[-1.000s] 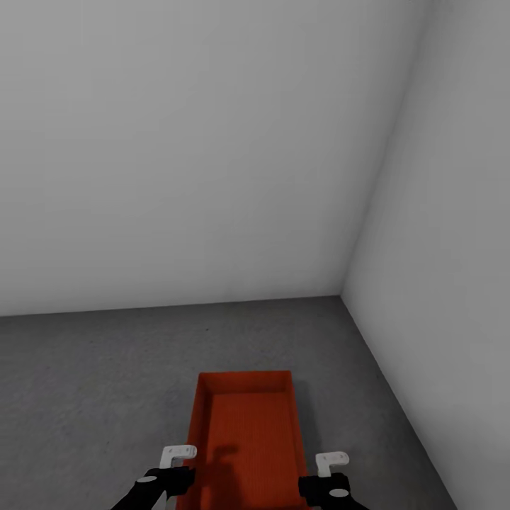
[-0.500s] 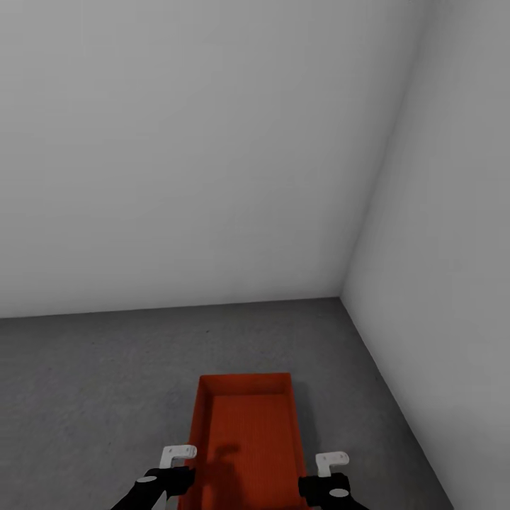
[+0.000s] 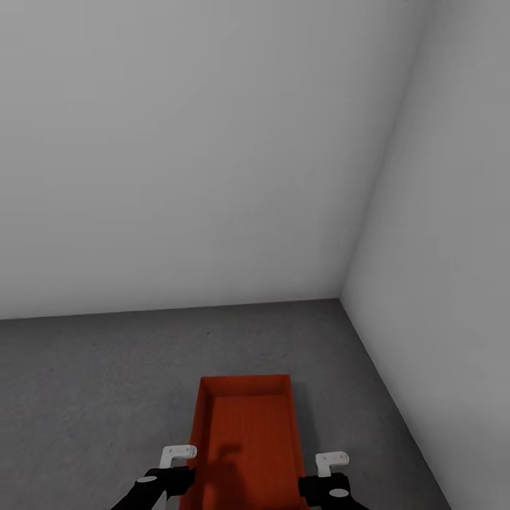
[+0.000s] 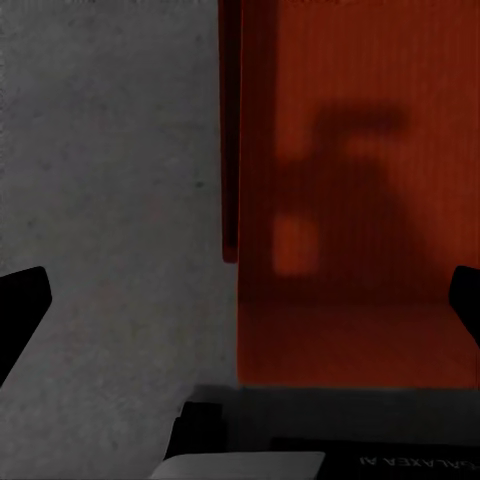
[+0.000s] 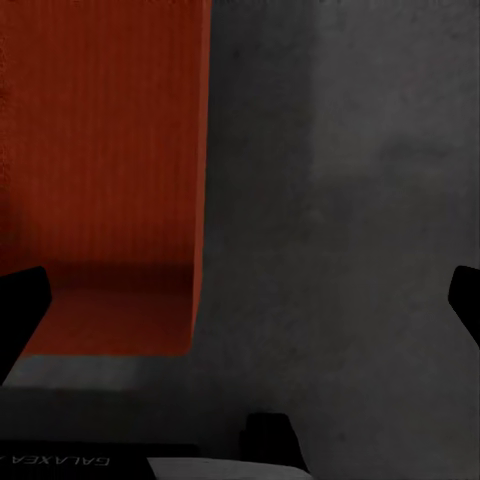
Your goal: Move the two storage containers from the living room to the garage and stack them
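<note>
Two orange-red storage containers sit stacked on the dark grey concrete floor [image 3: 92, 375] of the garage, near the corner where two pale grey walls [image 3: 198, 142] meet. The stack's open top faces up and its long axis points toward the far wall. The left end effector [image 3: 178, 455] is above the top container's left long wall, fingers spread, gripping nothing. The right end effector [image 3: 331, 462] is just outside the right long wall, above bare floor, fingers also spread and gripping nothing
</note>
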